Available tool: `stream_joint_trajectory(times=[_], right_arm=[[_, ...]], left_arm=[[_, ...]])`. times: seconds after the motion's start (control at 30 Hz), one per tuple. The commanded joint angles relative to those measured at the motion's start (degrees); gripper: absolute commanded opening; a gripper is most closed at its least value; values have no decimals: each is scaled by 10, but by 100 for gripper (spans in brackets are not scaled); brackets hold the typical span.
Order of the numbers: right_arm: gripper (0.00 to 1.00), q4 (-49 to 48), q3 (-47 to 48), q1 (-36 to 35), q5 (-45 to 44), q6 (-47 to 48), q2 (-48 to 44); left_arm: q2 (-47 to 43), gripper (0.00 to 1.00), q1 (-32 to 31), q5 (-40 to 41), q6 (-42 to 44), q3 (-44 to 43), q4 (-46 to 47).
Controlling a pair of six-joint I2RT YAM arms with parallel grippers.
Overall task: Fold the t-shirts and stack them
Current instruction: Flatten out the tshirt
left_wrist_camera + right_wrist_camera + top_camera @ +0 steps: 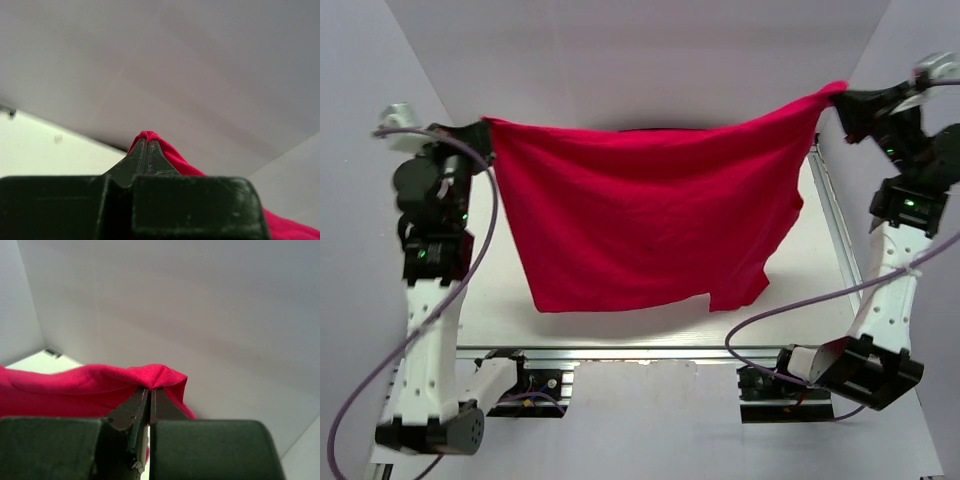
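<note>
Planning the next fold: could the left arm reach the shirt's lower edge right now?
Probably not. The left gripper is shut on one upper corner of the shirt, the right gripper on the other, stretching it between them. Going for the lower edge would mean releasing that corner first.

One red t-shirt (640,220), the only garment I count, my two arms, left arm (430,300) and right arm (895,270), my two grippers, left gripper (485,135) and right gripper (840,95), two purple cables, left cable (496,215) and right cable (790,305), one white tabletop (490,310)
</note>
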State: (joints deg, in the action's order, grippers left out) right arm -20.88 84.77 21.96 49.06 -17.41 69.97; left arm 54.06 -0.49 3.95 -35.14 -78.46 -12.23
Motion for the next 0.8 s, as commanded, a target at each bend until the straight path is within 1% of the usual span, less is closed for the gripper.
stream_joint_trajectory(times=[0.0, 0.03, 0.07, 0.1, 0.17, 0.2, 0.23, 0.27, 0.3, 0.33, 0.37, 0.47, 0.5, 0.53, 0.6, 0.63, 0.77], right_arm=[[0, 34, -51, -57, -35, 76, 13], [0, 39, -66, -71, -57, 116, 23], [0, 42, -93, -83, -69, 129, 30], [0, 40, -104, -104, -80, 140, 38], [0, 38, -122, -124, -110, 167, 74], [0, 33, -126, -135, -120, 169, 88], [0, 18, -128, -140, -132, 170, 121], [0, 13, -127, -147, -140, 171, 139], [0, 7, -126, -151, -149, 171, 157], [0, -6, -126, -154, -163, 174, 195], [0, -14, -124, -157, -171, 192, 214], [0, -25, -103, -169, -205, 204, 293], [0, -22, -89, -169, -209, 207, 313], [0, -19, -61, -169, -222, 210, 353], [0, -5, -28, -171, -236, 211, 390], [0, -2, 1, -171, -250, 211, 421], [0, -2, 50, -176, -273, 216, 475]], left_arm=[[37, 0, 4, -29, -32, 48, 45], [56, 0, 3, -31, -34, 76, 54], [65, 0, 4, -29, -37, 91, 74], [75, 0, 4, -26, -34, 105, 85], [110, 0, 4, -18, -34, 147, 110], [122, 0, 4, -17, -31, 161, 148], [136, 0, 4, -17, -33, 175, 165], [169, 0, 4, -20, -33, 196, 200], [189, 0, 4, -23, -33, 203, 214], [209, 0, 4, -23, -33, 206, 227], [248, 0, 4, -24, -32, 213, 254], [308, 0, 4, -7, -34, 202, 276], [344, 0, 4, -3, -26, 202, 291], [361, 0, 4, -1, -25, 201, 304], [396, 0, 3, 4, -21, 183, 324], [428, 0, 4, 6, -15, 174, 330], [495, 0, 4, 12, -13, 133, 360]])
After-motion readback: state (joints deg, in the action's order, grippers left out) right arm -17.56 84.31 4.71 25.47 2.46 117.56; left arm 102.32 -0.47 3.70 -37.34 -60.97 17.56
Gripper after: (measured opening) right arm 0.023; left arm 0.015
